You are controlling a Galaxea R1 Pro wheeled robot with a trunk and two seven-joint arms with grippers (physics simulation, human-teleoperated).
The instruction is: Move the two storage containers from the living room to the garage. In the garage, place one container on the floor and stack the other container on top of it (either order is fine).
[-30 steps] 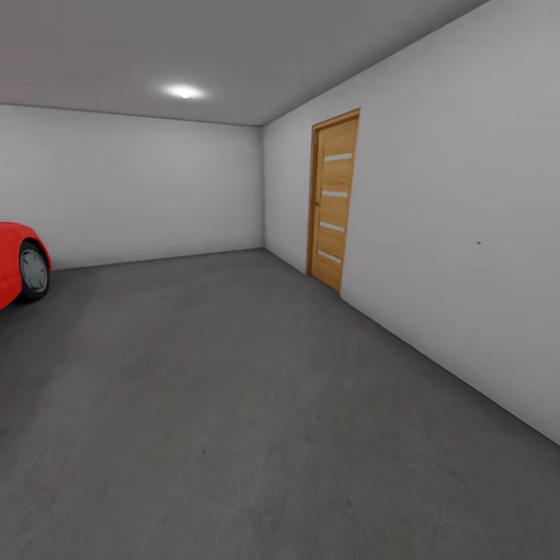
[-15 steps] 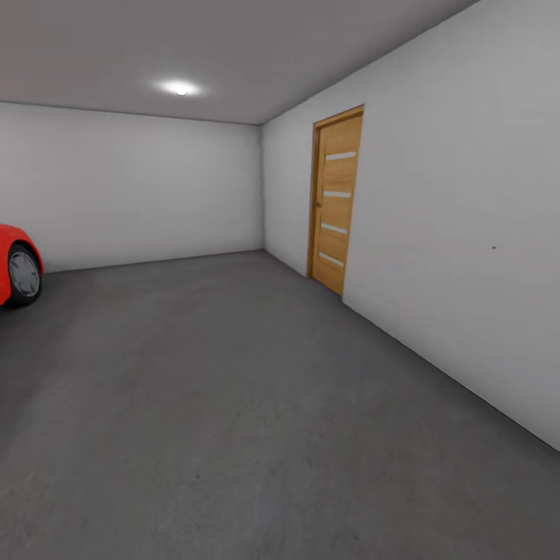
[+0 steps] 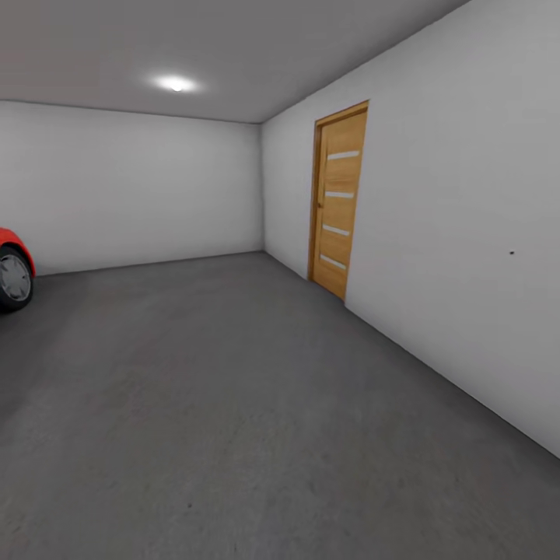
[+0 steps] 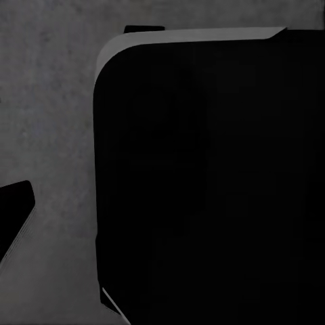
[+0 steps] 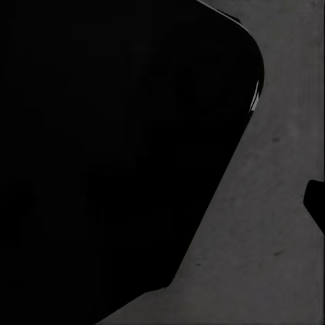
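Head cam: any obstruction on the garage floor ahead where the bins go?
Nothing visible. The floor ahead lies bare up to the walls. The red car sits at the far left edge, and the wooden door on the right wall is shut.

No words or numbers to read anywhere, plain white walls [image 3: 140,187], plain wooden door [image 3: 339,198], no signs, no labels

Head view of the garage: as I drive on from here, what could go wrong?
The white side wall runs close on the right, so drifting that way could scrape it or the wooden door. The red car sits at the left edge; a wide left turn might clip it. Both wrist views are mostly blocked by dark shapes over the grey concrete floor, so gripper state is unclear.
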